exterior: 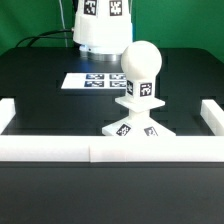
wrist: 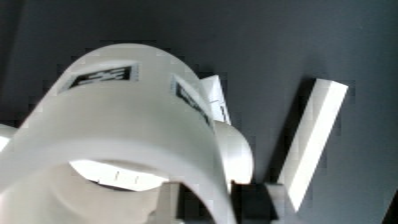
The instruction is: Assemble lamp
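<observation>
End effector (wrist: 214, 195) closed on shade (exterior: 102, 25), high at top centre; best centred over bulb (exterior: 141, 65), then lowered straight, level.

White shade (exterior: 100, 30) — black-and-white tags (exterior: 112, 8)

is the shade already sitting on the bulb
No: in the exterior view the shade hangs in the air above and behind the bulb, which stands bare on the base.
</observation>
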Robot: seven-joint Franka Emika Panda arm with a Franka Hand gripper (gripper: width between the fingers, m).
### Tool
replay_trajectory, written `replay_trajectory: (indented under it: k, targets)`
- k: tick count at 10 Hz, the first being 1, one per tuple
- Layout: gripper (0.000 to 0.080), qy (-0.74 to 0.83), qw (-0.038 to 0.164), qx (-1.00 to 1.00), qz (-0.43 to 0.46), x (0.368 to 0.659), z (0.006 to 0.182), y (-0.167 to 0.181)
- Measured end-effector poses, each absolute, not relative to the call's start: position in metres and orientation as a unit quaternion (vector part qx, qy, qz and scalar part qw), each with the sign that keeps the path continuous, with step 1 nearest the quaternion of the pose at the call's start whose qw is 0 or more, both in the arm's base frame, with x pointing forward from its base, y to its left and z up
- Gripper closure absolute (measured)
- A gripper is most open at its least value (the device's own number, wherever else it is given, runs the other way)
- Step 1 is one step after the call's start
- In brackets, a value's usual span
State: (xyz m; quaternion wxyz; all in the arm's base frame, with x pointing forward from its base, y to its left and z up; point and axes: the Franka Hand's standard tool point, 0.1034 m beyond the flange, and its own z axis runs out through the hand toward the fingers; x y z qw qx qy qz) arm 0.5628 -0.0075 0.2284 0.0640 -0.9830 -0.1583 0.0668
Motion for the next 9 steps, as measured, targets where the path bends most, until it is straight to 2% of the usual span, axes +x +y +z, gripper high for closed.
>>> replay_trajectory:
  k: [2,6,9]
  targets:
    - [0.0754,-0.159,0.064,-0.983,0.067,0.563,0.229,-0.008]
    - [0.0754,-0.161,0.064,-0.983,0.056,0.576,0.248,0.008]
    - [0.0754,-0.157,0.062,-0.984,0.058,0.584,0.234,0.027]
